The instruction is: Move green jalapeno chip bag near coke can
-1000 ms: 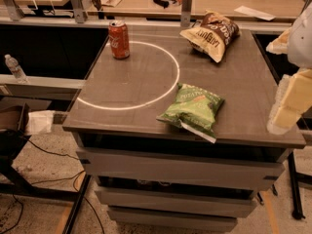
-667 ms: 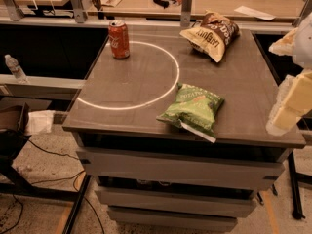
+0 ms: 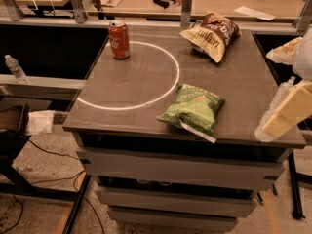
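The green jalapeno chip bag (image 3: pixel 192 108) lies flat near the front edge of the dark table (image 3: pixel 136 82), right of the middle. The coke can (image 3: pixel 119 39) stands upright at the table's back left corner, on the white circle marked on the top. My gripper (image 3: pixel 285 113) shows as a pale cream shape at the right edge of the view, over the table's front right corner. It is to the right of the green bag and apart from it, and it holds nothing that I can see.
A brown and cream chip bag (image 3: pixel 210 34) lies at the back right of the table. A clear water bottle (image 3: pixel 14 68) stands on a ledge to the left, below table height. Drawers sit under the tabletop. Desks stand behind.
My gripper has shifted slightly lower at the right edge. The green bag, the can and the brown bag have not moved.
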You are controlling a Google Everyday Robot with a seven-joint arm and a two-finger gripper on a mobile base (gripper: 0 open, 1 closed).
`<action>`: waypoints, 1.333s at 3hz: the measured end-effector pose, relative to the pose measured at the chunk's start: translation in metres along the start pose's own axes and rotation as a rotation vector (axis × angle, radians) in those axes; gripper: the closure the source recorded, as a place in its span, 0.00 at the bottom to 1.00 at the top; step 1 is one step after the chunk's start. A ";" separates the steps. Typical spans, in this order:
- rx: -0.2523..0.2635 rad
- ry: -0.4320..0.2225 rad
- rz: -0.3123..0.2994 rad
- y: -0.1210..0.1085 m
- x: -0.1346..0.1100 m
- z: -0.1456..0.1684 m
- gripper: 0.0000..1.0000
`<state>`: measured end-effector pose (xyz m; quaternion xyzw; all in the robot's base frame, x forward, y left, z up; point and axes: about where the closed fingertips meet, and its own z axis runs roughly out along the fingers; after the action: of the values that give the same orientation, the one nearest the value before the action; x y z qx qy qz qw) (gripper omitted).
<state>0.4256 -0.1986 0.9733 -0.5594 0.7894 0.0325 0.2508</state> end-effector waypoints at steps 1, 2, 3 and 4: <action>0.016 -0.043 0.001 0.010 -0.010 0.015 0.00; 0.036 -0.073 -0.018 0.016 -0.017 0.036 0.00; 0.052 -0.100 -0.058 0.023 -0.023 0.059 0.00; 0.035 -0.114 -0.088 0.029 -0.029 0.082 0.00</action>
<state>0.4360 -0.1353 0.9081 -0.5865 0.7488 0.0394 0.3063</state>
